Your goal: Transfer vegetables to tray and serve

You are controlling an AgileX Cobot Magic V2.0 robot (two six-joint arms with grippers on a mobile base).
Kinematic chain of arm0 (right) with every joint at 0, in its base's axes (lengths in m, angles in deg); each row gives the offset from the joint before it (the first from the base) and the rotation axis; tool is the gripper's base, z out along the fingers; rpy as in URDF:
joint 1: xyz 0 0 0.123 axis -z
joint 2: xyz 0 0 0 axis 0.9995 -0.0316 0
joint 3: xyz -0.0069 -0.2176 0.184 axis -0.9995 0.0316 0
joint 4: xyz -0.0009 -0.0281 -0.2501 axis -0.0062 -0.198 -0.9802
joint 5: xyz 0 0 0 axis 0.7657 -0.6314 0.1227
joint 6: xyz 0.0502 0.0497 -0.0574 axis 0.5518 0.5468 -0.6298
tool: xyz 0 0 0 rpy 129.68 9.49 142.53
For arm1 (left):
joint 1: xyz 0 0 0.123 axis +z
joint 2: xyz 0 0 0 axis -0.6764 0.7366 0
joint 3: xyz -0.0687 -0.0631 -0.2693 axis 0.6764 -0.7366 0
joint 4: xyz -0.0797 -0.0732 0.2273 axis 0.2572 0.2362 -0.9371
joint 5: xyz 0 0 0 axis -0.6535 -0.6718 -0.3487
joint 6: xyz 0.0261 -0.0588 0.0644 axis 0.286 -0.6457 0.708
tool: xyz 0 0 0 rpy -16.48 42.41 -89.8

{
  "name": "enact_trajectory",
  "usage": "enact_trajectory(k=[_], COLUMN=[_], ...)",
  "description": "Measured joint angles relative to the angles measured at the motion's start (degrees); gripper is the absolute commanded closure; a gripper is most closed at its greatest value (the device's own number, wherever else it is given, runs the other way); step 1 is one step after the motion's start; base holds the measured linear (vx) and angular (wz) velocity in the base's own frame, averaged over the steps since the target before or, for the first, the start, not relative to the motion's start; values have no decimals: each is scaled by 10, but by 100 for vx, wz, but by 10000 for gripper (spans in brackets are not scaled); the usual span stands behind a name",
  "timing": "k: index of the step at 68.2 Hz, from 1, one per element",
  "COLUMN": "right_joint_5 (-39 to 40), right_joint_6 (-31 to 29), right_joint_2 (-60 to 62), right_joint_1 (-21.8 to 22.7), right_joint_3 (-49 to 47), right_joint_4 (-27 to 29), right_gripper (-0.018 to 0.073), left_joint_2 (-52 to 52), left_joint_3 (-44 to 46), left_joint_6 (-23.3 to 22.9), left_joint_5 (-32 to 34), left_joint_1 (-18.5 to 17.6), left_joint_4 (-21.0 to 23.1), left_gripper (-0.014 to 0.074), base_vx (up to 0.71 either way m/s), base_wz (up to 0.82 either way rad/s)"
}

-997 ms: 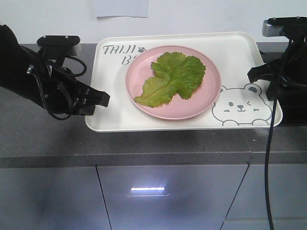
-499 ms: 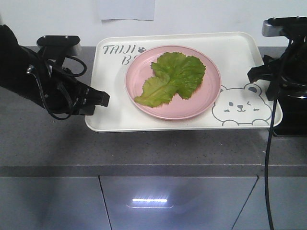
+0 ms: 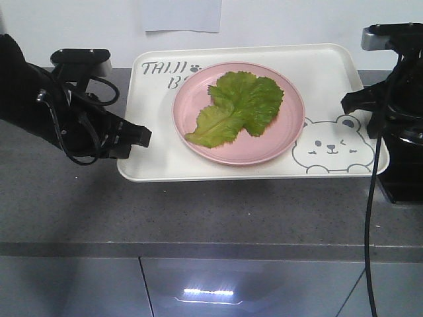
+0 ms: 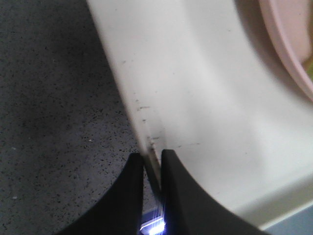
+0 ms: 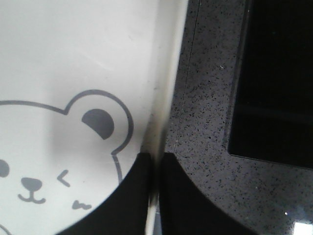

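Serve step in hand, by my reading: the loading looks done and both arms are on the carry. Left gripper (image 3: 140,136) is pinched shut on the left rim of the tray (image 3: 157,158); the left wrist view shows its two dark fingers (image 4: 128,196) sandwiching the thin cream edge, one outside over the speckled grey countertop (image 3: 198,211), one inside the tray well. Tray is held up, well clear of the counter. Centre: pink plate (image 3: 198,142) rests in the tray, overlapping the "TAIJI" lettering, with the lettuce leaf (image 3: 238,105) lying flat on it, inside the plate rim. The winking bear drawing (image 3: 334,148) is at the tray's near-right corner. Right gripper (image 3: 350,105) is clamped on the right rim just by the bear's ear; right wrist view confirms the fingers (image 5: 134,196) closed across the edge. Next move, as judged: a level carry onward, arms held still, since both holds are narrow rim pinches and the plate is loose on the smooth tray; any tilt could slide it. Room: open countertop in front of the tray; wall close behind; a black panel (image 5: 274,83) on the counter lies just right of the right rim.
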Motion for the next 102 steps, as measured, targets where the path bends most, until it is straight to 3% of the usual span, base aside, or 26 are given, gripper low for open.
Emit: enact_trajectory(k=[102], right_joint_5=[0], right_joint_6=[0], right_joint_2=[0], right_joint_1=[0], right_joint_3=[0], right_joint_4=[0], right_gripper=[565], left_joint_2=[0], left_joint_3=[0], left_joint_6=[0], left_joint_5=[0], left_joint_1=[0], left_joint_4=[0], left_gripper=[602], base_vx=[6], base_wz=[0])
